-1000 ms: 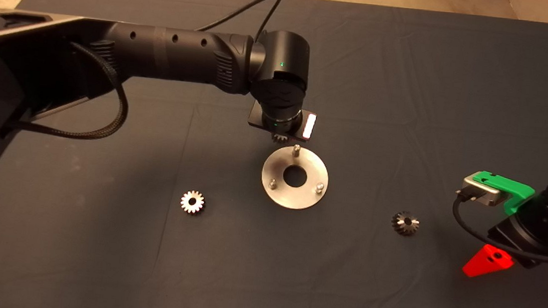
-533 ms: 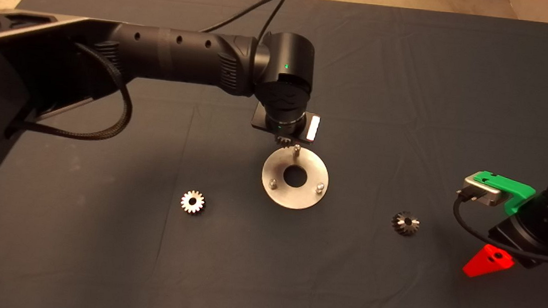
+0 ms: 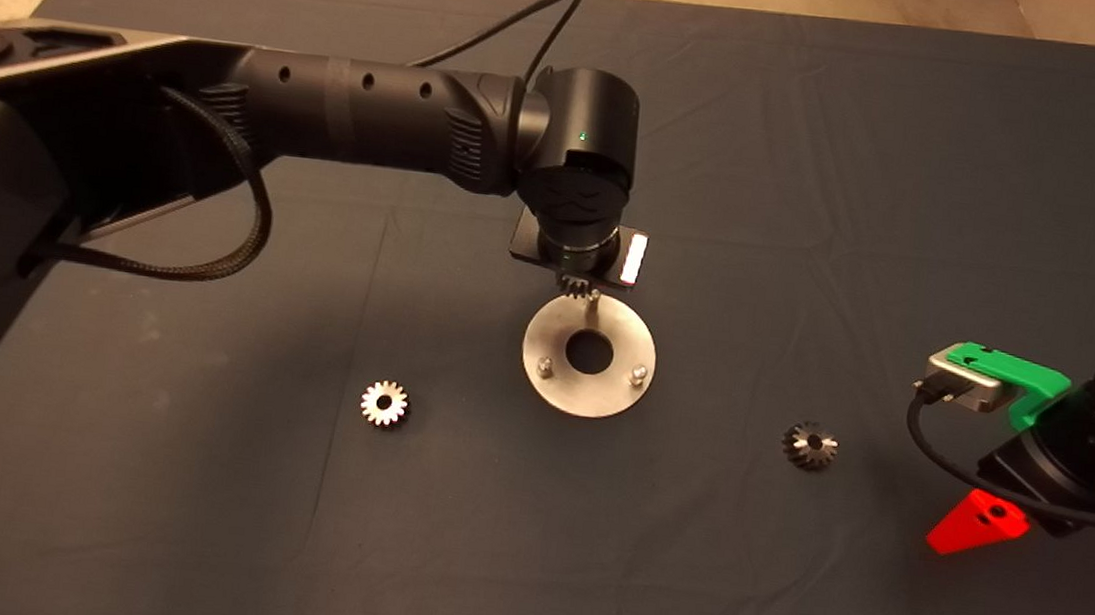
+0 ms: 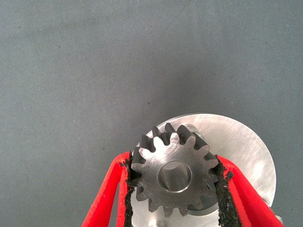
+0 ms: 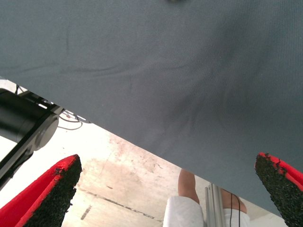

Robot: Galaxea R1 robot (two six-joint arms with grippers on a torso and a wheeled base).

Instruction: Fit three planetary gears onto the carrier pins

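My left gripper (image 4: 174, 185) is shut on a silver planetary gear (image 4: 174, 177), its black pads pressing the teeth on both sides. In the head view this gear (image 3: 574, 285) hangs just above the far carrier pin (image 3: 594, 298) of the shiny disc (image 3: 560, 334), slightly to its left. The two near pins (image 3: 547, 366) (image 3: 639, 374) are bare. A bright gear (image 3: 385, 402) lies on the mat left of the disc, and a darker gear (image 3: 809, 445) lies to its right. My right gripper (image 3: 977, 522) waits at the right edge, open.
The left arm (image 3: 365, 119) reaches across the back left of the mat. In the right wrist view, the mat's edge, pale floor and a person's leg (image 5: 188, 187) show between the wide-apart fingers (image 5: 47, 194).
The left gripper has carried its gear to the right, closer over the far pin. The right arm, the disc and the loose gears have not moved.
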